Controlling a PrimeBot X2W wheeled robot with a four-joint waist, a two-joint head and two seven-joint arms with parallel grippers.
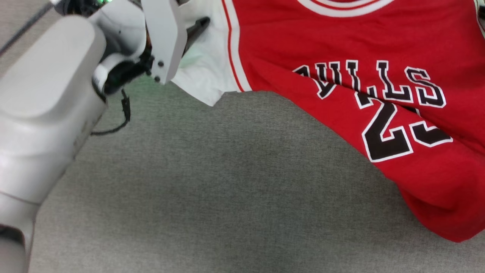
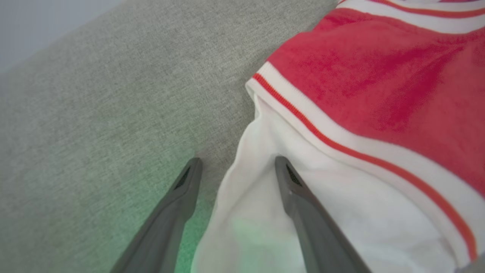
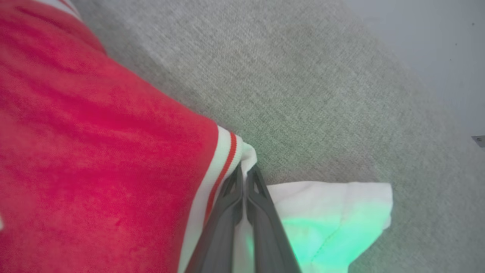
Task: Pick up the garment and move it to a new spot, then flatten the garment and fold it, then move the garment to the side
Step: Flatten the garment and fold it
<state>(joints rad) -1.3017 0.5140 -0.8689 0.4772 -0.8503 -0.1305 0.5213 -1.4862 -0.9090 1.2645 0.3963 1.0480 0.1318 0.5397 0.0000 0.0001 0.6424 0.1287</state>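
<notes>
garment (image 1: 341,57) number-side up across upper right on grey surface (image 1: 208,189), left gripper (image 2: 238,161) spread wide, straddling white sleeve (image 2: 265,212) edge (upper left), right gripper (image 3: 245,170) clamped on garment's sleeve seam

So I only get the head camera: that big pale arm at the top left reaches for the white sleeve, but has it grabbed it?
Observer: Not yet. The left wrist view shows the left gripper open, with one finger over the white sleeve of the jersey and the other over the grey surface.
Operator: And what's the other arm doing?
Observer: The right gripper is shut on the jersey, pinching it where the striped trim meets the other white sleeve.
Operator: Is that other sleeve bunched up?
Observer: No, it lies spread on the grey surface beside the shut fingers, with a green glow on it.
</notes>
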